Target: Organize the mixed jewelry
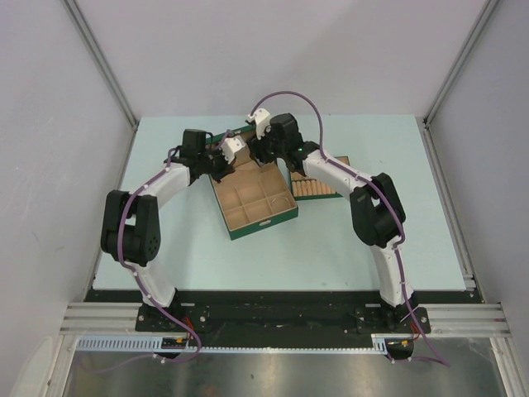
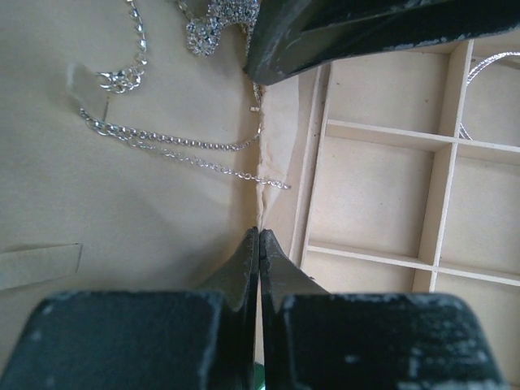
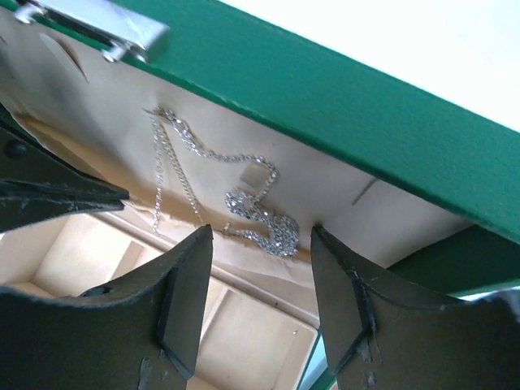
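The left gripper (image 2: 258, 244) is pinched shut on nothing, over the open green box (image 1: 269, 222). The right gripper (image 3: 260, 244) is nearer the work. Its jaws stand open with the pendant cluster (image 3: 264, 218) just beyond the tips. The chain necklace (image 3: 183, 142) trails leftward across the raised lid (image 3: 366, 89). Around it lie a pale table (image 1: 372, 248) and white walls (image 1: 50, 83).

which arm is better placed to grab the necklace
Right. The right gripper is open, the pendant just beyond the gap between its fingers. The left gripper is shut, tips at the lid's fold, away from the pendant.
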Motion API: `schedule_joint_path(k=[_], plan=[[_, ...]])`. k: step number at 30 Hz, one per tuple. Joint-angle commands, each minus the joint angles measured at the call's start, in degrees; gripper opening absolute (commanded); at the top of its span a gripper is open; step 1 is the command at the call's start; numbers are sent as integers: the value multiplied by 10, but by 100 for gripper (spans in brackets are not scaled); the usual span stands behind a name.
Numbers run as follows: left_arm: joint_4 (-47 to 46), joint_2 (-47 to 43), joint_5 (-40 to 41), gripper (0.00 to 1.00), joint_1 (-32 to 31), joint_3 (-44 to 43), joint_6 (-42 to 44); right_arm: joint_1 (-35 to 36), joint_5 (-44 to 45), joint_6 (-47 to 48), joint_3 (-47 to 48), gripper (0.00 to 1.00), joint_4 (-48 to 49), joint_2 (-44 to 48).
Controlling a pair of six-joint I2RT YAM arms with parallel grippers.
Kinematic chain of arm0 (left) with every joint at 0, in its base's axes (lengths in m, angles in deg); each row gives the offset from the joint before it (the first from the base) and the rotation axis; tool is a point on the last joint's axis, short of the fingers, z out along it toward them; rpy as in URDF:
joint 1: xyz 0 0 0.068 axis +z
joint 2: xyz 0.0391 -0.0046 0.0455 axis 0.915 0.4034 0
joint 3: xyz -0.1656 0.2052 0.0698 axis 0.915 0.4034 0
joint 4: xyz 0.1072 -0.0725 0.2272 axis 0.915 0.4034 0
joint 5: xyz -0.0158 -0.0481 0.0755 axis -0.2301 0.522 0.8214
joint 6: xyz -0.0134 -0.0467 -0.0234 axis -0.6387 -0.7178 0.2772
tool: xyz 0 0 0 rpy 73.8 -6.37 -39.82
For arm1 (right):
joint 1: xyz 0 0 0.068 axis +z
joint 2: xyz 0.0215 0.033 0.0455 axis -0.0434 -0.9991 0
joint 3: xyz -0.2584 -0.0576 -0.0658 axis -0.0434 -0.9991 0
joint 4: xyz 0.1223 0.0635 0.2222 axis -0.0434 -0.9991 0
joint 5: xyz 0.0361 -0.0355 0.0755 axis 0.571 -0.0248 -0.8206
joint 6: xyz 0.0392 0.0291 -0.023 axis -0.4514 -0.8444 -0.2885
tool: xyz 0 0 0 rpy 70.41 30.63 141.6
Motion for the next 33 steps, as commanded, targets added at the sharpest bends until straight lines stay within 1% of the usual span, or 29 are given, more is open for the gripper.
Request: schedule_joint_path(k=[1, 18, 28, 33], plan=[[-18, -10, -62, 0, -1, -30, -17, 7, -14, 6, 40, 56, 4, -19], [-18, -16, -87, 0, -2, -41, -33, 16, -31, 3, 43, 55, -7, -31], [27, -14, -129, 0, -10, -60, -23, 20, -39, -8, 67, 54, -18, -44], [34, -17, -133, 0, -14, -62, -19, 21, -39, -12, 85, 54, -23, -52]])
